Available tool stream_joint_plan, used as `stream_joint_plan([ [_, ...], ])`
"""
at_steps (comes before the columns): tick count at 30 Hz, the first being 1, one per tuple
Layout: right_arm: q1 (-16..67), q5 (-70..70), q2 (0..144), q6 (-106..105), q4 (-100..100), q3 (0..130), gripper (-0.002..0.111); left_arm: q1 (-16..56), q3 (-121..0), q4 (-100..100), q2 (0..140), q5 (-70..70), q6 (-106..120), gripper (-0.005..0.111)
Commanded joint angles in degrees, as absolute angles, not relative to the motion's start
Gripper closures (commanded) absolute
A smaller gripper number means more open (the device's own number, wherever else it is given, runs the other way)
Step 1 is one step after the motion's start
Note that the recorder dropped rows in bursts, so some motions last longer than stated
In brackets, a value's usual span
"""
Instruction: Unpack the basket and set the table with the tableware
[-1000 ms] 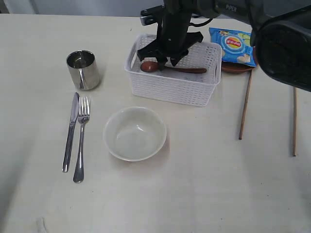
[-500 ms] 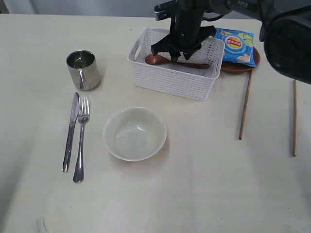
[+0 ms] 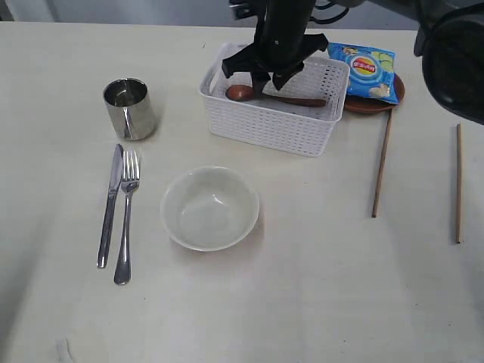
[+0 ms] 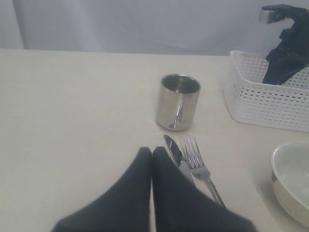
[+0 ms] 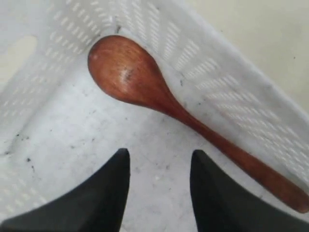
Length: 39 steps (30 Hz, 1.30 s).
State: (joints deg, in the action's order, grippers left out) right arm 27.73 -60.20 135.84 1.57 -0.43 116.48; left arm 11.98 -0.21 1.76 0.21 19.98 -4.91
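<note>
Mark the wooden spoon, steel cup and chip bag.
wooden spoon (image 5: 183,114): right wrist view, on the neck below its bowl.
steel cup (image 3: 130,117): exterior view, on its side wall.
chip bag (image 3: 365,70): exterior view, on the front logo.

Pictured on my exterior feed: a blue chip bag (image 3: 364,70) lying flat and face up toward the far right of the scene, set slightly askew. A round red-and-yellow logo sits at its middle, with green printed at one corner. I cannot tell from here whether it is sealed. On my left wrist feed, a plain pale grey backdrop (image 4: 120,24) closes off the far side, marked by one faint vertical crease.
</note>
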Motion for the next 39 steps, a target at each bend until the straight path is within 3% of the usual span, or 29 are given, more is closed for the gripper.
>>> stream_joint_plan([
  [1,27.6,-60.4,136.8,0.6,0.6,116.8,0.068,12.2,0.0,1.7,0.0,19.9,-4.7,0.107],
  [14,27.5,-56.0,143.1,-1.5,-2.0,116.8,0.068,12.2,0.0,1.7,0.0,19.9,-4.7,0.107],
  [39,27.5,-55.6,141.0,-12.9,-6.9,120.5,0.068,12.2,0.0,1.7,0.0,19.9,-4.7,0.107],
])
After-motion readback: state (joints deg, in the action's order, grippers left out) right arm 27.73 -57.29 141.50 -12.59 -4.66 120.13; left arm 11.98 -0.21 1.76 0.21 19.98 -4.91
